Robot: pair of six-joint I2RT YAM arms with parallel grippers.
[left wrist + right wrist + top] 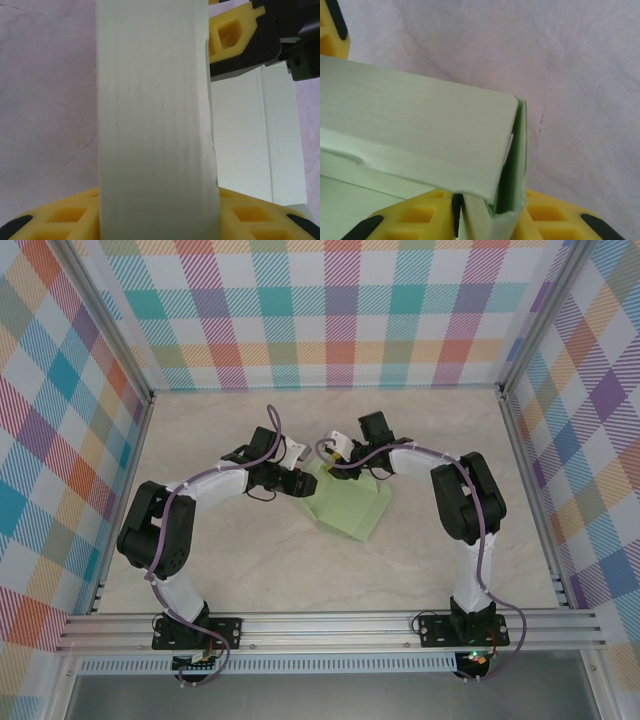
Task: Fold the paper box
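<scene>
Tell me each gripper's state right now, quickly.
Left gripper: jaws sit on either side of a paper box panel; whether they grip it cannot be told.
Right gripper: jaws pinched on the paper box's folded corner.

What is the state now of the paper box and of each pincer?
paper box: partly folded, not yet closed.
left pincer: fingers either side of a box panel; grip unclear.
right pincer: shut on a folded corner of the box.

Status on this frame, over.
Left gripper straddling a raised panel, grip unclear. Right gripper pinching a folded corner. Paper box half-formed. Grippers close together, nothing else near.
</scene>
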